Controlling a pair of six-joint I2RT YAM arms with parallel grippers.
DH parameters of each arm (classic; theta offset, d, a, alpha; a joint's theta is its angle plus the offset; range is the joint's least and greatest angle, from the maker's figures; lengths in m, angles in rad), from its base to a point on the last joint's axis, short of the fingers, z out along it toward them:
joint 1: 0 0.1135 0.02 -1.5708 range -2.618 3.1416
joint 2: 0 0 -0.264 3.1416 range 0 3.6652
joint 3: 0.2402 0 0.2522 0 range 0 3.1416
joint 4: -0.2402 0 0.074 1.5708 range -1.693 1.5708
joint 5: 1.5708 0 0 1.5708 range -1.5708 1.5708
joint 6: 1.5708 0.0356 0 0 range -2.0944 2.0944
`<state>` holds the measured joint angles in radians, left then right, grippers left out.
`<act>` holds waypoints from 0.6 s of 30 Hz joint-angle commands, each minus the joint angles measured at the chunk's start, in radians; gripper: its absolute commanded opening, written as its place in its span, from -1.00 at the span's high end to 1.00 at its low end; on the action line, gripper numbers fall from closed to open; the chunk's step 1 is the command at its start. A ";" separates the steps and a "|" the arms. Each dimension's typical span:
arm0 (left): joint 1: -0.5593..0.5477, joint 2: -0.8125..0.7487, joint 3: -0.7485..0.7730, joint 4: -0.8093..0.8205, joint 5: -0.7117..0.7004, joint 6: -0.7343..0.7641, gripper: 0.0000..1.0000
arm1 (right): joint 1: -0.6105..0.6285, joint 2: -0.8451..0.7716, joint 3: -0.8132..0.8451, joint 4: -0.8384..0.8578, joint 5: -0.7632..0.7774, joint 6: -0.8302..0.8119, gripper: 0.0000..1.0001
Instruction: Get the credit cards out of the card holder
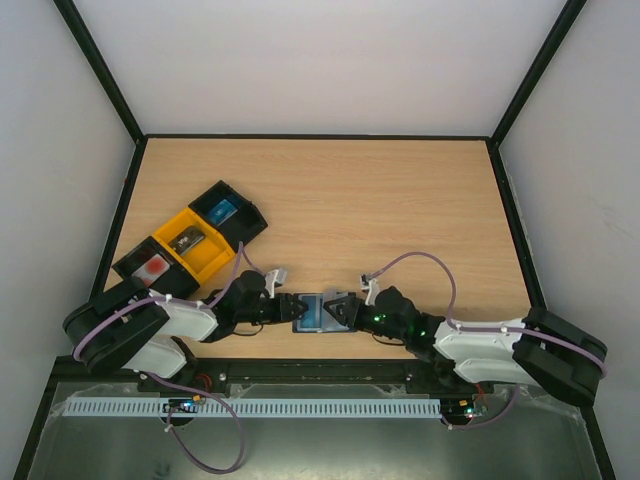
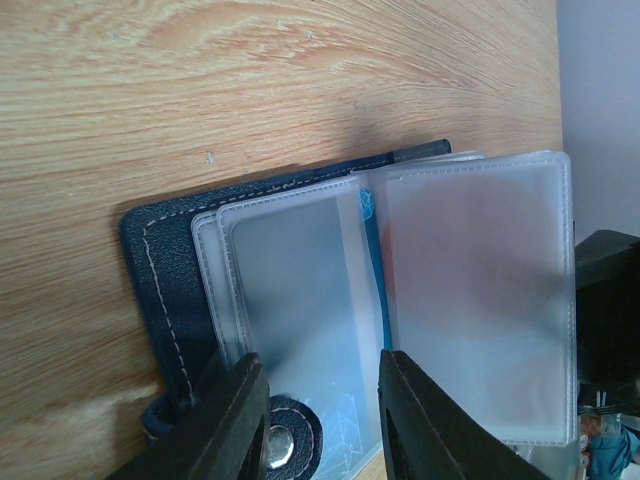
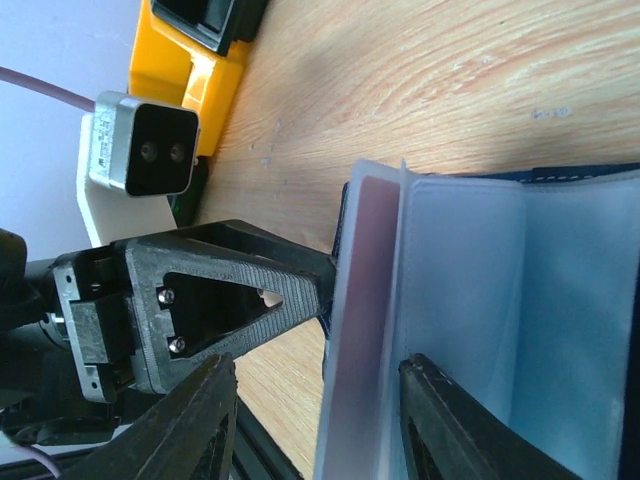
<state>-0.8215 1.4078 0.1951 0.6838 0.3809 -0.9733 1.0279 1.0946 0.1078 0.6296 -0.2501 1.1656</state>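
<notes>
Tabletop point(image 1: 400, 200) of light wood, walls point(image 1: 330, 60) seemingly white.

no legible text, no labels, no brands, no numbers

A light wood-grain table point(image 1: 400, 200) spreads ahead of the left gripper point(image 1: 292, 306) and right gripper point(image 1: 338, 309), edged by a black frame point(image 1: 508, 215). Plain white walls point(image 1: 320, 60) rise beyond and beside them. Behind them runs a white slotted strip point(image 1: 250, 408). The light is soft and even.
</notes>
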 commanded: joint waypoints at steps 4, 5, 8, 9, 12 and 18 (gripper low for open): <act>-0.007 0.014 -0.028 -0.043 -0.003 -0.005 0.32 | 0.003 0.095 0.052 0.088 -0.062 -0.021 0.10; -0.006 0.013 -0.028 -0.042 -0.002 -0.006 0.32 | 0.004 0.105 0.052 0.101 -0.068 -0.020 0.11; -0.007 0.014 -0.029 -0.041 -0.002 -0.008 0.32 | 0.005 0.127 0.054 0.135 -0.089 -0.018 0.11; -0.007 0.015 -0.030 -0.041 -0.003 -0.008 0.32 | 0.007 0.132 0.057 0.144 -0.095 -0.018 0.08; -0.006 0.017 -0.030 -0.040 -0.002 -0.007 0.32 | 0.009 0.139 0.059 0.149 -0.096 -0.020 0.06; -0.007 0.009 -0.030 -0.045 -0.004 -0.009 0.32 | 0.009 0.147 0.080 0.027 -0.033 -0.029 0.21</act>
<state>-0.8215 1.4078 0.1909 0.6914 0.3813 -0.9813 1.0317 1.2343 0.1631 0.7120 -0.3271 1.1511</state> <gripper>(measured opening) 0.340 0.404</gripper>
